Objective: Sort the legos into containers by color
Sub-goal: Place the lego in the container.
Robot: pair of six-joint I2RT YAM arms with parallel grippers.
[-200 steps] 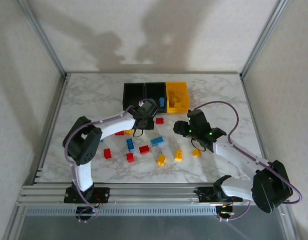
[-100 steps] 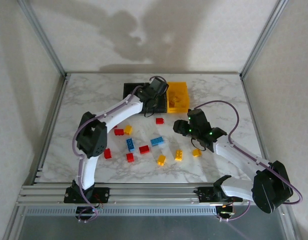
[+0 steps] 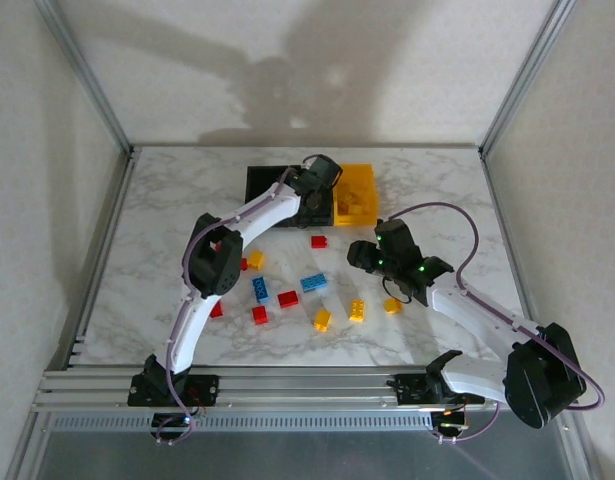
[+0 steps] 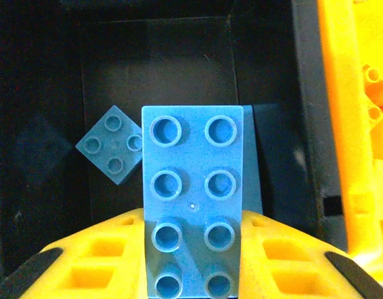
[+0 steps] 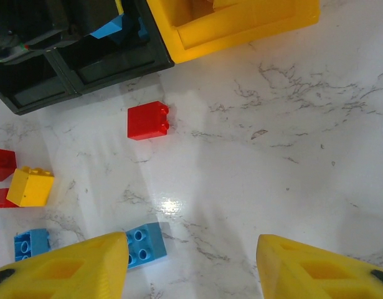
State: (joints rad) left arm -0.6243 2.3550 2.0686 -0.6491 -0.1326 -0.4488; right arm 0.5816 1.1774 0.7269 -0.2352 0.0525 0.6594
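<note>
My left gripper [image 4: 192, 252] is shut on a blue eight-stud lego [image 4: 192, 199] and holds it over the middle black container [image 4: 157, 56]. Inside that bin lies a small blue lego [image 4: 112, 151]. From above, the left gripper [image 3: 315, 198] hangs over the black containers [image 3: 272, 185], with the yellow container [image 3: 354, 195] joined on their right. My right gripper [image 3: 365, 255] stands open above bare table, its yellow fingers [image 5: 73, 268] apart. A blue lego [image 5: 144, 245] lies beside its left finger and a red lego [image 5: 147, 120] farther off.
Loose legos are scattered across the marble table [image 3: 167, 220] between the arms: red [image 3: 287, 298], blue [image 3: 260, 290], yellow [image 3: 321, 320] and others. Yellow bricks lie in the yellow bin [image 4: 378, 87]. Metal frame posts [image 3: 97, 100] stand at the table's corners.
My left arm has swung from above the scattered bricks back to the bins, carrying the blue lego over the middle black one. The right arm has stayed still.
</note>
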